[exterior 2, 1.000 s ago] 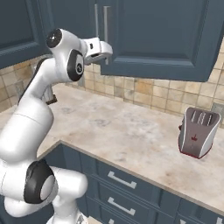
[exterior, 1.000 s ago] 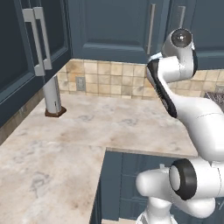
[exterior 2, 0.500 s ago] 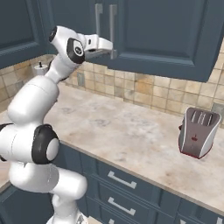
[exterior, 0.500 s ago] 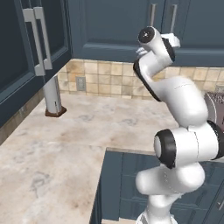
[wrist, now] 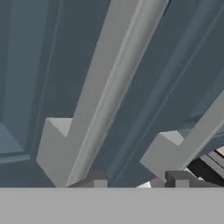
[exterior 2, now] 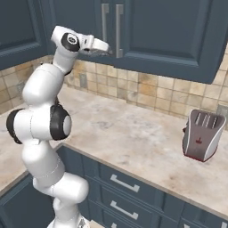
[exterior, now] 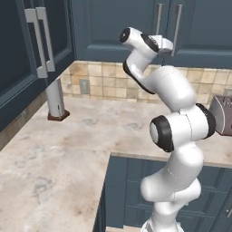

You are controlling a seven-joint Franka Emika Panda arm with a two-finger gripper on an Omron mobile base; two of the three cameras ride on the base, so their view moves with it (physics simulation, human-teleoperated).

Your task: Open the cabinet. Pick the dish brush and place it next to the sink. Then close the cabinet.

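The cabinet [exterior 2: 147,31] hangs on the far wall above the counter, its two slate-blue doors shut and flush, with a pair of long silver bar handles [exterior 2: 111,29] running down side by side where the doors meet. The gripper [exterior 2: 106,49] is raised right up to the lower ends of those bars. From the camera on the hand, the foot of one handle [wrist: 65,148] stands just above one dark fingertip [wrist: 94,181] and the foot of the other handle [wrist: 168,153] just above the second fingertip [wrist: 183,179], so the fingers are partly apart, but I cannot tell whether they are pressing on a bar or only near it. In the left base view the hand [exterior: 163,44] sits level with the lower part of the same two bars [exterior: 167,25]. Beneath runs a tiled backsplash [exterior 2: 147,91] and a pale marbled counter [exterior 2: 133,138]. A grey toaster [exterior 2: 202,140] stands well off to the right on that counter. Far to the left a grey upright post on a brown base [exterior: 56,102] stands in the corner, under another blue wall cabinet [exterior: 31,54]. Low blue drawer fronts with small handles [exterior 2: 124,183] face the room.
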